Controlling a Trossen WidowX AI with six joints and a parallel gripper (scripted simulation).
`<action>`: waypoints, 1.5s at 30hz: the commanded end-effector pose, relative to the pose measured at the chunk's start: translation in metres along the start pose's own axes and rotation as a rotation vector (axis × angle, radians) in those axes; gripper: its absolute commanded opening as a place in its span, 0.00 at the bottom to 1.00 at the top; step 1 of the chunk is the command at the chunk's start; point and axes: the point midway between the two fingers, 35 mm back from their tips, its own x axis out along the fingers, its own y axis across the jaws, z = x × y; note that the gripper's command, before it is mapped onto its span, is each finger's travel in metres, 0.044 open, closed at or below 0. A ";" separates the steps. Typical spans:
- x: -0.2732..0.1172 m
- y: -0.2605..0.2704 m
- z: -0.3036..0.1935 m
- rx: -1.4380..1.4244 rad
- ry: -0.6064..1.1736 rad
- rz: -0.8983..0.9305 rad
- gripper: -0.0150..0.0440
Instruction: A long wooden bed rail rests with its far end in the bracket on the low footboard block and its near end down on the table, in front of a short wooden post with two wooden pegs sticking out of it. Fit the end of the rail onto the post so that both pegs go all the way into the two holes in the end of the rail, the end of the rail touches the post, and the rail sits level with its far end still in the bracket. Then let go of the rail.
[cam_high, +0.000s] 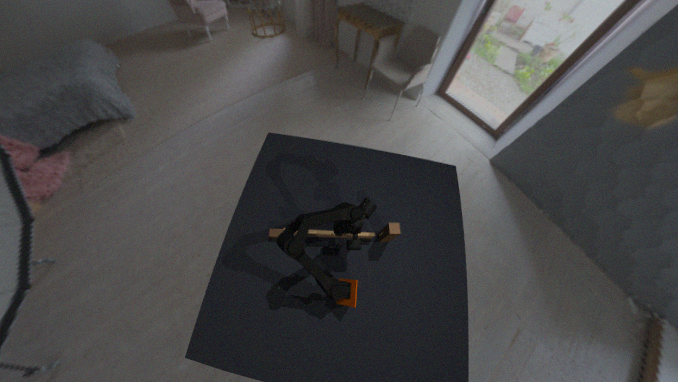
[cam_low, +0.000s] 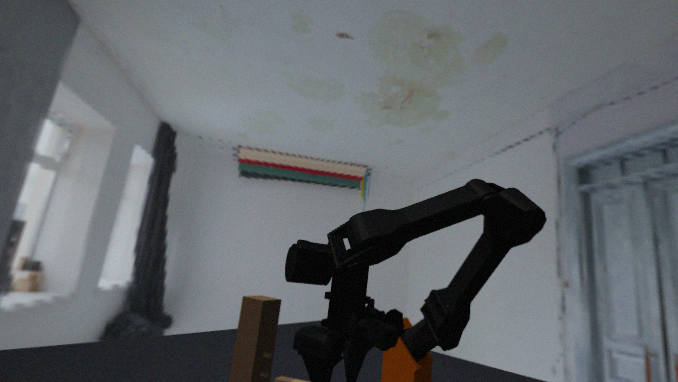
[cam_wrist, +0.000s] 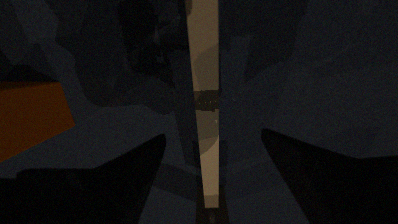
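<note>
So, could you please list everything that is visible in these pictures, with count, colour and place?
rail: one, light wood, lying across the middle of the table, between the open fingers in the wrist view, not touched
post: one, brown wood, upright at the rail's end
table: one, dark grey top, under everything
orange block: one, orange, at the arm's base
bed: one, grey cover, far left of the room
chairs and side table: wooden table and pale chairs, by the window
arm: one, black, bent over the rail
gripper: one, black, open, pointing down above the rail
</note>
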 end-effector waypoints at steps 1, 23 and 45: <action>0.008 0.002 0.001 0.008 -0.006 0.004 1.00; 0.043 0.004 0.003 0.008 -0.012 0.002 1.00; 0.044 0.004 0.003 0.008 -0.012 0.002 0.31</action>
